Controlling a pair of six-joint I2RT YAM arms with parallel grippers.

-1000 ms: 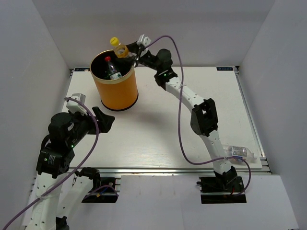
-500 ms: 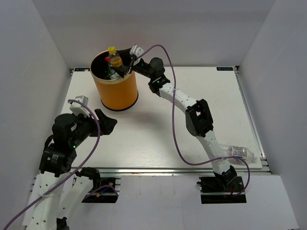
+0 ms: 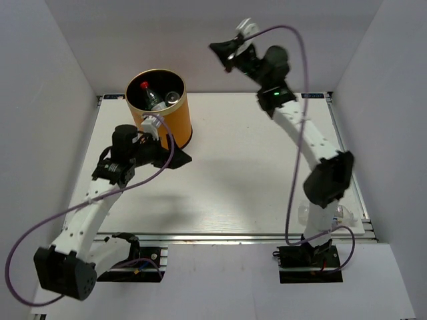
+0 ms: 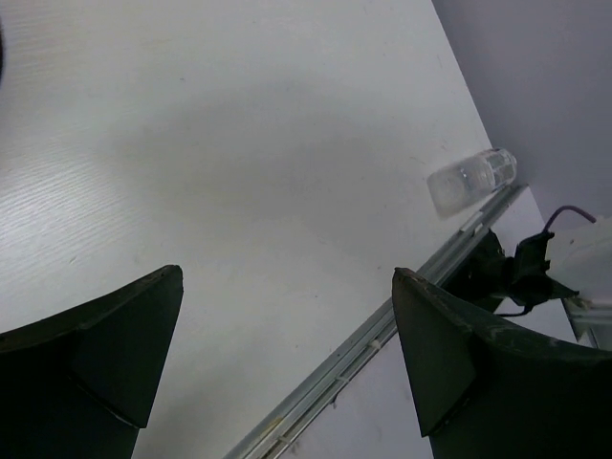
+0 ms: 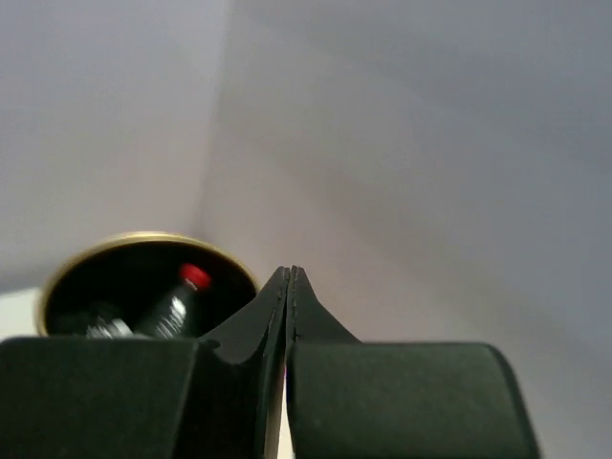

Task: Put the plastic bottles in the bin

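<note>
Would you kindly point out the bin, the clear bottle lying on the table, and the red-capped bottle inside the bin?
bin (image 3: 180,120), top external view, on its orange side wall.
clear bottle (image 4: 471,180), left wrist view, mid-body.
red-capped bottle (image 5: 171,307), right wrist view, on its body below the cap.

**Tally: Three Bottles, One Bin, Two Tools**

One orange bin (image 3: 160,130) sits at 11 o'clock on the single desk (image 3: 233,180). Two bottles show inside it: a red-capped bottle (image 3: 149,95) and a second bottle (image 3: 172,98), unclear. One clear bottle (image 3: 339,214) lies at 4 o'clock. Two tools: left tool (image 3: 175,160), right tool (image 3: 217,48).
</note>
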